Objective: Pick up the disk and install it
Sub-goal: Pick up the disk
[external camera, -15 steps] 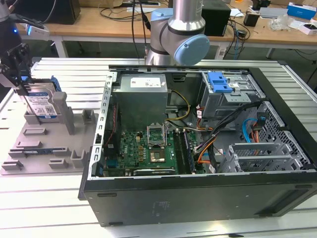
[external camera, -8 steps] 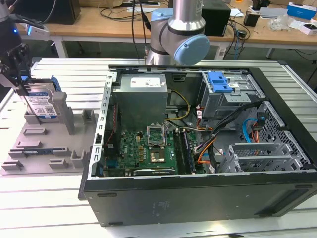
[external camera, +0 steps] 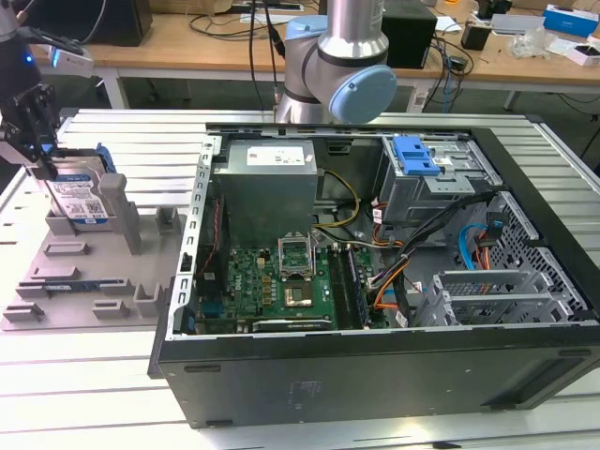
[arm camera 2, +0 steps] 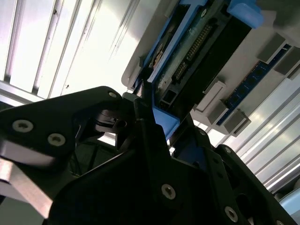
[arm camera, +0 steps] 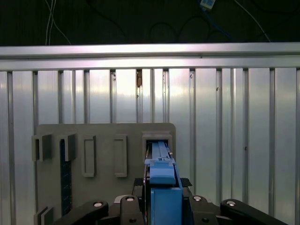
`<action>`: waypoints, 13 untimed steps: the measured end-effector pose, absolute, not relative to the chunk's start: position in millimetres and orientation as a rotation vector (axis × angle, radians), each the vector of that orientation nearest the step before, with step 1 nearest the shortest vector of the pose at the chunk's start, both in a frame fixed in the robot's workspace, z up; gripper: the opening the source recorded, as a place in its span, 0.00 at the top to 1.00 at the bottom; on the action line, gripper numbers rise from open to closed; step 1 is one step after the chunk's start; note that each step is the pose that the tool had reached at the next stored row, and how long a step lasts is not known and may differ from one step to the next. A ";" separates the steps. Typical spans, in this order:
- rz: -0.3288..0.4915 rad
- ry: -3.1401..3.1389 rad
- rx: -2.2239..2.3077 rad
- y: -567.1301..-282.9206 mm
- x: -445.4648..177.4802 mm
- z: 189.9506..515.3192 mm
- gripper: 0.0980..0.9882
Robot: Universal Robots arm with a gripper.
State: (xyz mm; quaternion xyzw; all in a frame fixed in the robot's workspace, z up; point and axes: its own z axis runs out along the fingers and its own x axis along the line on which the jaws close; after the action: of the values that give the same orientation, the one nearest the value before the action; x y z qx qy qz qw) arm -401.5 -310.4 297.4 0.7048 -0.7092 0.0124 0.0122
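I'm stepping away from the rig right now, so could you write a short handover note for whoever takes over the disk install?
Gripper: down at the top edge of the disk; it grips the disk.
Disk: standing on edge in its slot in the grey fixture, to the exterior view's left of the open computer case.
Done: the approach to the disk.
Left: lifting it out of the fixture and installing it in the case.
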 end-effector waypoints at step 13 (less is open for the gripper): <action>0.039 -2.211 2.197 -310.4 -402.1 297.0 0.70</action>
State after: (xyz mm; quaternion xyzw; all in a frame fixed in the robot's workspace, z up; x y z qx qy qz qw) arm -402.1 -310.4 297.0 0.7048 -0.7092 0.0124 0.0122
